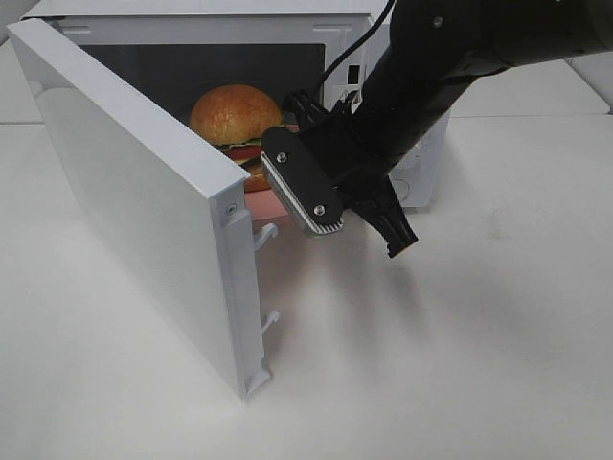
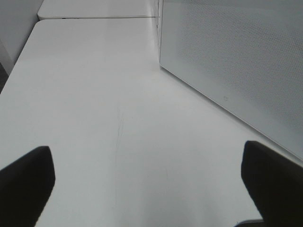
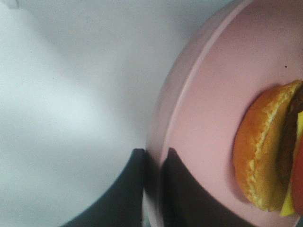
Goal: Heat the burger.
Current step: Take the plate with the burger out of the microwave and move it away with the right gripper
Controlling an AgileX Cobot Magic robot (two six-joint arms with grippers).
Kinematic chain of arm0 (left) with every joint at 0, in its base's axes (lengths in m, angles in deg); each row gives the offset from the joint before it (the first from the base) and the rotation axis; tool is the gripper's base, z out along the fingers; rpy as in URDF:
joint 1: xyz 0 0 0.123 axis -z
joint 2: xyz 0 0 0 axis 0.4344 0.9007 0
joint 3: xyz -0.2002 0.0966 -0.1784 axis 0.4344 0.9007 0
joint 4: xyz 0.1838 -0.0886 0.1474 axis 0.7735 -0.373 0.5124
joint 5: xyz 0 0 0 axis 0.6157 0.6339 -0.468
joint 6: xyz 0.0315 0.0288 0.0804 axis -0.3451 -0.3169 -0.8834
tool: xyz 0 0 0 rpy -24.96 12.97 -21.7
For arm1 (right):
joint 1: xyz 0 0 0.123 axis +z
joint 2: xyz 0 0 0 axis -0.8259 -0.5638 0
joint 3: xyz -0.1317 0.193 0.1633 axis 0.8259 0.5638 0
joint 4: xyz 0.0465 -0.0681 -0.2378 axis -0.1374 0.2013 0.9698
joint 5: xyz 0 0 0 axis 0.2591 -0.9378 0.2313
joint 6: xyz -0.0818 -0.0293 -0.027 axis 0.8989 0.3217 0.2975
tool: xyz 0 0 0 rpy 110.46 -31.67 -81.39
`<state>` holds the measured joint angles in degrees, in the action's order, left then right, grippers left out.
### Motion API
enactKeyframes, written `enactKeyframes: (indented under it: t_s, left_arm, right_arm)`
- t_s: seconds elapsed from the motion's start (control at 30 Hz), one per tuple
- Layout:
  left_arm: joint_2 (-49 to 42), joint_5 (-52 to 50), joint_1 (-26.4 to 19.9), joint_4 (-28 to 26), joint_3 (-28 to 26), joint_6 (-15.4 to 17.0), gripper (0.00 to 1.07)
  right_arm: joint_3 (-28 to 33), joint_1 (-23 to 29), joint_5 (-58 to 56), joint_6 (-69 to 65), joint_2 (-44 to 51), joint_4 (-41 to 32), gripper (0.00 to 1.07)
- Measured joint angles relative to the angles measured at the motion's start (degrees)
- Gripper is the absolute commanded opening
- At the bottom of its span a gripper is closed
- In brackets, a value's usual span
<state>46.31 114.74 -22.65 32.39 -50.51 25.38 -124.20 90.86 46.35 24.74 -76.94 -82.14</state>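
The burger [image 1: 235, 117] has a glossy brown bun, lettuce and tomato. It sits on a pink plate [image 1: 261, 209] at the mouth of the open white microwave [image 1: 383, 38]. My right gripper [image 1: 280, 203] is shut on the plate's near rim; the microwave door hides part of the plate. In the right wrist view the two fingers [image 3: 177, 189] pinch the plate rim [image 3: 189, 71], with the burger [image 3: 267, 151] further in on the plate. My left gripper [image 2: 149, 189] is open and empty above the bare table; it does not show in the exterior view.
The microwave door [image 1: 144, 192] swings out to the front left and stands between the left side and the cavity. In the left wrist view a white dotted panel of the microwave [image 2: 236, 61] stands close by. The white table [image 1: 460, 355] extends to the front and right.
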Motion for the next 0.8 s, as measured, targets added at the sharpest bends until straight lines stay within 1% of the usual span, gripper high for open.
enactKeyframes:
  t_s: [0.07,0.1,0.13,0.17,0.23,0.27,0.3,0.33,0.4,0.43,0.5,0.57,0.6,0.7,0.77,0.8]
  left_arm:
    - [0.00,0.00,0.00,0.00,0.00,0.00,1.00]
    - [0.00,0.00,0.00,0.00,0.00,0.00,1.00]
    - [0.00,0.00,0.00,0.00,0.00,0.00,1.00]
    - [0.00,0.00,0.00,0.00,0.00,0.00,1.00]
    - [0.00,0.00,0.00,0.00,0.00,0.00,1.00]
    - [0.00,0.00,0.00,0.00,0.00,0.00,1.00]
    - [0.00,0.00,0.00,0.00,0.00,0.00,1.00]
    - [0.00,0.00,0.00,0.00,0.00,0.00,1.00]
    - [0.00,0.00,0.00,0.00,0.00,0.00,1.00]
    - [0.00,0.00,0.00,0.00,0.00,0.00,1.00]
    - [0.00,0.00,0.00,0.00,0.00,0.00,1.00]
    - [0.00,0.00,0.00,0.00,0.00,0.00,1.00]
    - [0.00,0.00,0.00,0.00,0.00,0.00,1.00]
    - [0.00,0.00,0.00,0.00,0.00,0.00,1.00]
    - [0.00,0.00,0.00,0.00,0.00,0.00,1.00]
    - [0.00,0.00,0.00,0.00,0.00,0.00,1.00]
  right_arm:
    - [2.58,0.00,1.09,0.06,2.23,0.00,0.00]
    - [2.58,0.00,1.09,0.06,2.23,0.00,0.00]
    - [4.35,0.00,1.66,0.06,3.44,0.00,0.00]
    - [4.35,0.00,1.66,0.06,3.44,0.00,0.00]
    - [7.45,0.00,3.32,0.06,5.39,0.00,0.00]
    - [7.45,0.00,3.32,0.06,5.39,0.00,0.00]
    - [9.91,0.00,4.64,0.11,6.82,0.00,0.00]
    - [9.91,0.00,4.64,0.11,6.82,0.00,0.00]
    - [13.52,0.00,6.36,0.11,8.59,0.00,0.00]
    - [13.52,0.00,6.36,0.11,8.59,0.00,0.00]
    - [17.82,0.00,8.94,0.46,11.52,0.00,0.00]
    - [18.56,0.00,9.17,0.46,12.32,0.00,0.00]
    - [20.23,0.00,9.57,0.52,13.81,-0.17,0.00]
    - [20.86,0.00,9.68,0.52,14.38,-0.57,0.00]
    - [23.95,0.00,9.97,0.52,17.19,-1.38,0.00]
    - [23.95,0.00,9.97,0.52,17.19,-1.38,0.00]
